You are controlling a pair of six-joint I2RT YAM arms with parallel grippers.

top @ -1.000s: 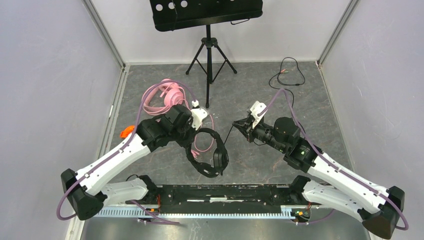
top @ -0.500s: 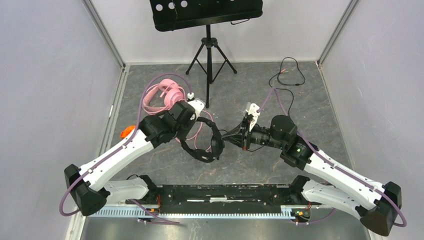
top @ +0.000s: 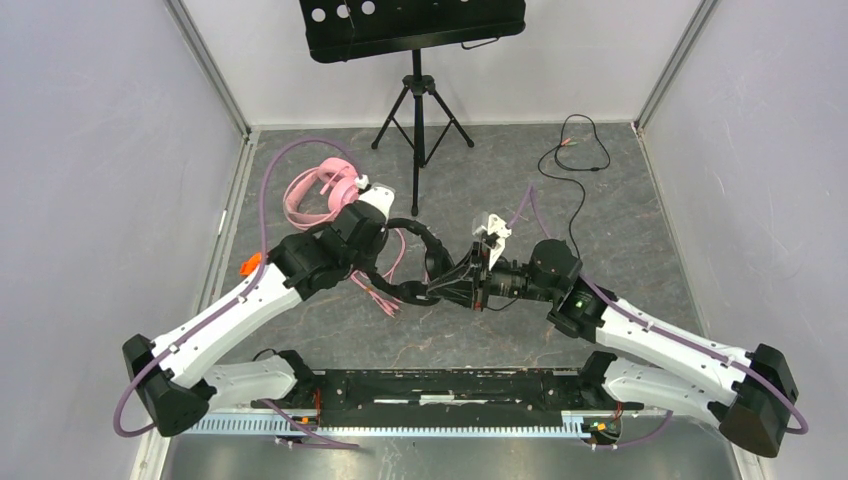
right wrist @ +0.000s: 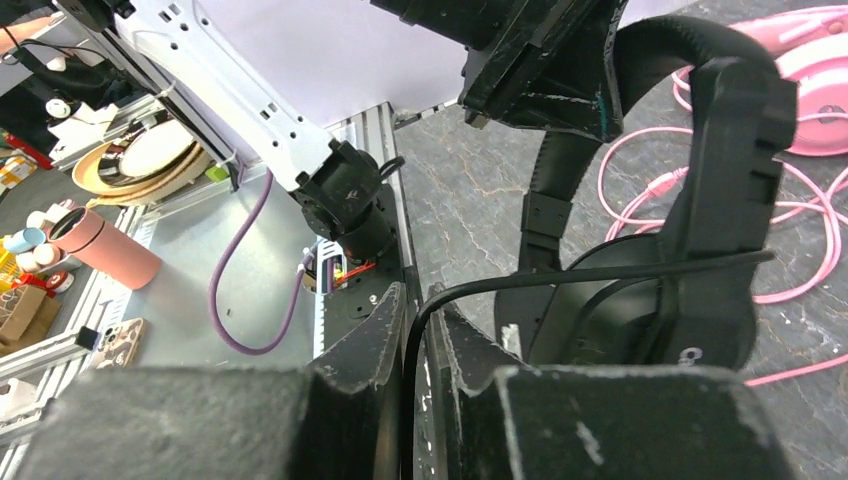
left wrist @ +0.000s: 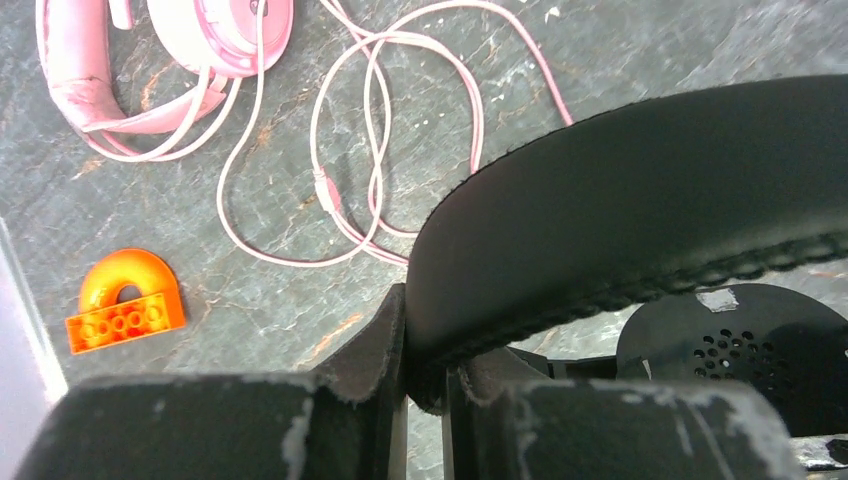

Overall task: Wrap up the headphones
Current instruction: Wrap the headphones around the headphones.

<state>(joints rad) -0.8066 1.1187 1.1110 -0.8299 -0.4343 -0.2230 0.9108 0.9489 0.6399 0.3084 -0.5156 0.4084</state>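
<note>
Both jaws now at black headphones (top: 425, 236)

The dark grey slate-patterned table (top: 600, 230) is veined with rust-brown streaks. At upper left, the pink padded over-ear headphones (top: 312, 195) trail a pale pink cable (left wrist: 326, 190). The matte black over-ear headphones (left wrist: 640, 190) have a stippled band edge. At lower left lies a bright orange studded plastic brick (left wrist: 125, 305).

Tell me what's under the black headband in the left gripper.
Loops of pink cable lie on the stone floor below the black headband, which the left gripper clamps. The band hides where the cable runs on.
</note>
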